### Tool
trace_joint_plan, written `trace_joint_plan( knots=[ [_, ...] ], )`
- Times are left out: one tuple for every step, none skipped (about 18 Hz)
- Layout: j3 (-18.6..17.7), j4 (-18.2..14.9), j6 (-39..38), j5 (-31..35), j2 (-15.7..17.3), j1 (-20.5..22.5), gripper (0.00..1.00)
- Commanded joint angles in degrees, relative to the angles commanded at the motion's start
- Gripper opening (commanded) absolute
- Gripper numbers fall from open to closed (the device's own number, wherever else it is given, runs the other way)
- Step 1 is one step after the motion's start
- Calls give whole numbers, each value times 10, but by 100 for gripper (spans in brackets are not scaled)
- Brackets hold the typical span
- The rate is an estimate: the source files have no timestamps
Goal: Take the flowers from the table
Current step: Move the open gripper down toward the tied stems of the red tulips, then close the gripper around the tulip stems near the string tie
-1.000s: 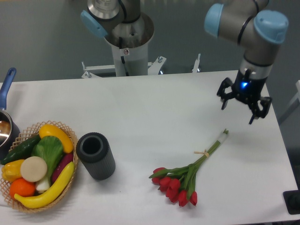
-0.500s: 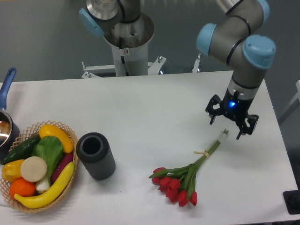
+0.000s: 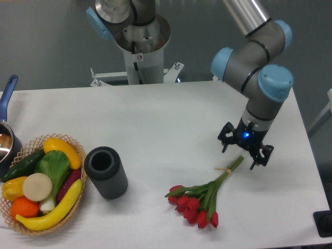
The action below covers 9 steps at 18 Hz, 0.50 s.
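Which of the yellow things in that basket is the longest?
The yellow banana, curving along the basket's front right edge. The yellow pepper on the left is stubby, and the yellow piece at the back is shorter.

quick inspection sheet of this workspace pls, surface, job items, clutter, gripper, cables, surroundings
surface: white table, flat, no spills seen.
job's things: flowers, red tulips with green stems and a pale band, lying on the table at front right, blooms toward the camera, stem ends toward the gripper.
clutter: wicker basket of fruit and vegetables at front left; dark ribbed cylinder standing beside it; pot with a blue handle at the left edge.
gripper: gripper open, low over the stem ends, one finger on each side; contact cannot be told.
cables: nothing seen.
surroundings: grey wall behind; robot base and white metal frame at the table's far edge; a dark object at the right edge.
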Motion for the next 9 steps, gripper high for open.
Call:
trace_joint_plan(
  knots=[
    [1, 0, 0, 1, -9, -4, 100],
    [1, 1, 0, 2, -16, -8, 100],
    [4, 1, -3, 2, -19, -11, 100],
    [11, 1, -10, 2, -24, -12, 100],
    [15, 1, -17, 2, -31, -16, 100],
    [19, 1, -22, 2, -37, -21, 100],
    [22, 1, -28, 2, -42, -25, 100],
    [22, 4, -30, 2, -45, -26, 100],
    [22, 14, -31, 2, -48, -28, 100]
  ],
)
